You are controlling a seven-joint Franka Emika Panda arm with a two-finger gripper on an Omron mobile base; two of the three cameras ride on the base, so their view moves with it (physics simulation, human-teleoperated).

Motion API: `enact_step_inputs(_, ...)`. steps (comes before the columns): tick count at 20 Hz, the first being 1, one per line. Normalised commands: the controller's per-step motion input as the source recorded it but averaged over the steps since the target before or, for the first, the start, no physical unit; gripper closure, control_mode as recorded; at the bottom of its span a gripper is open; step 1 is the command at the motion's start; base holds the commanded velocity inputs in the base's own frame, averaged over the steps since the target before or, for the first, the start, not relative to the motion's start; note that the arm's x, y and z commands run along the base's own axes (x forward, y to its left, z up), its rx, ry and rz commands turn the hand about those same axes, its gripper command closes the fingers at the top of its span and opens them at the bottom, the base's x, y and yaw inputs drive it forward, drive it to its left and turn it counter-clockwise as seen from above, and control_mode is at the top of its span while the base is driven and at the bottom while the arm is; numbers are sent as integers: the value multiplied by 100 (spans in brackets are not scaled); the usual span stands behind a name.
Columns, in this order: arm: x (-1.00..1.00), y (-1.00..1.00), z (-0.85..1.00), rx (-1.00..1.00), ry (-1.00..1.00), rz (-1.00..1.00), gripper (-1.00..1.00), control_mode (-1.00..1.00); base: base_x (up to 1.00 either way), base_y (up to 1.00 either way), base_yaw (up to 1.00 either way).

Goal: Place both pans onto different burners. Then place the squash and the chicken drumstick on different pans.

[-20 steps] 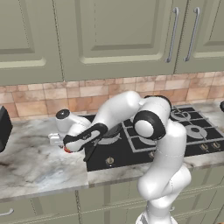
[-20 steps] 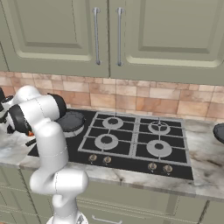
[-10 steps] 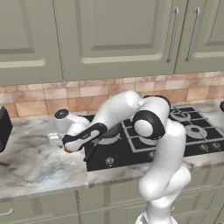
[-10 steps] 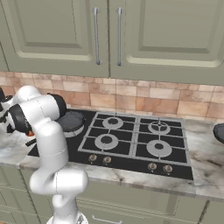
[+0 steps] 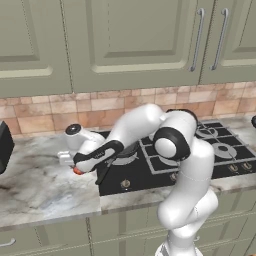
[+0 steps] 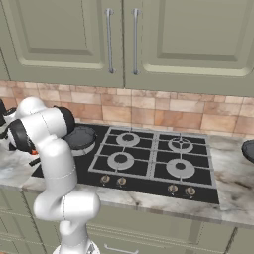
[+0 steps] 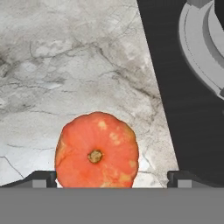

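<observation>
Pan on burner (nothing inside), squash on counter

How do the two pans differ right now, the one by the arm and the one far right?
The left pan sits on the left end of the cooktop, partly hidden by the arm close to it. The right pan rests on the counter past the cooktop's right end, cut off by the picture's edge. Both are round and black.
</observation>
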Motion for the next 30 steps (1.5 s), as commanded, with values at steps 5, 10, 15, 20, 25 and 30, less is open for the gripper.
enact_step_inputs(5,2,-2,-13,0,0,0,-100,-100,0,0,0)
enact_step_inputs(10,9,0,-12,0,0,0,-100,-100,0,0,0)
enact_step_inputs(15,19,0,-5,0,0,0,-100,-100,0,0,0)
enact_step_inputs(20,13,0,-8,0,0,0,-100,-100,0,0,0)
enact_step_inputs(25,0,0,-24,0,3,0,100,-100,0,0,0)
enact_step_inputs(30,0,0,-26,0,3,0,100,-100,0,0,0)
